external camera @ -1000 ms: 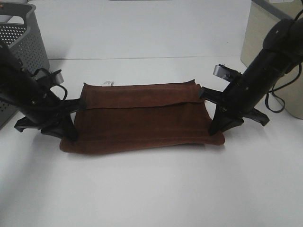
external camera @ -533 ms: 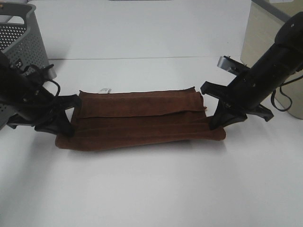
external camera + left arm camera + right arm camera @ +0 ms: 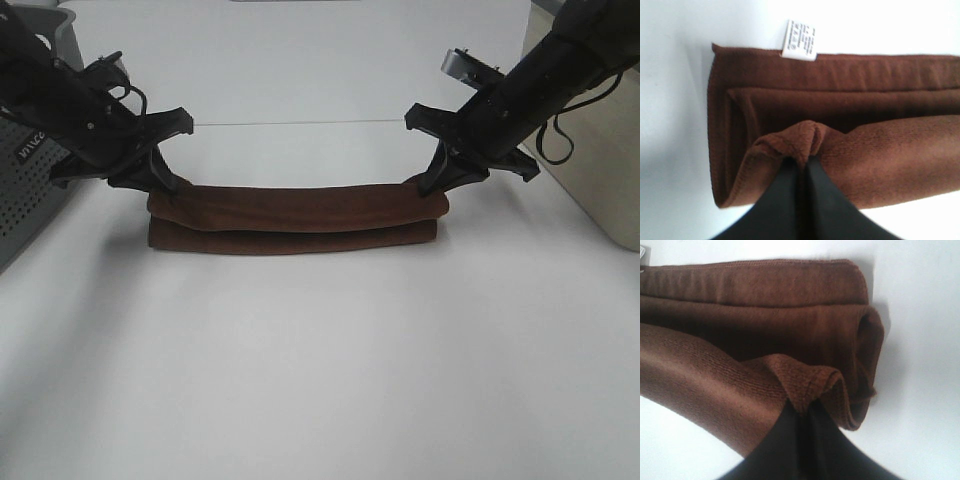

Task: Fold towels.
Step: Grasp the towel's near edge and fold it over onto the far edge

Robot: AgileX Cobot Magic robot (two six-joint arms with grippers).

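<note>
The dark brown towel (image 3: 295, 215) lies across the middle of the white table as a long narrow band, its near edge lifted and carried over toward the far edge. My left gripper (image 3: 160, 185) is shut on the towel's left end; the left wrist view shows the fingers (image 3: 790, 192) pinching a fold of the towel (image 3: 865, 150), with the white tag (image 3: 800, 46) at the far edge. My right gripper (image 3: 435, 185) is shut on the right end; the right wrist view shows its fingers (image 3: 795, 440) pinching the towel's hem (image 3: 765, 375).
A grey perforated basket (image 3: 35, 175) stands at the left, behind my left arm. A beige bin (image 3: 590, 170) stands at the right edge. A table seam (image 3: 300, 122) runs behind the towel. White table (image 3: 320, 370) lies in front.
Both grippers have risen and moved away from the camera, carrying the towel's near edge over the rest. The towel now looks much narrower and sits farther back.
</note>
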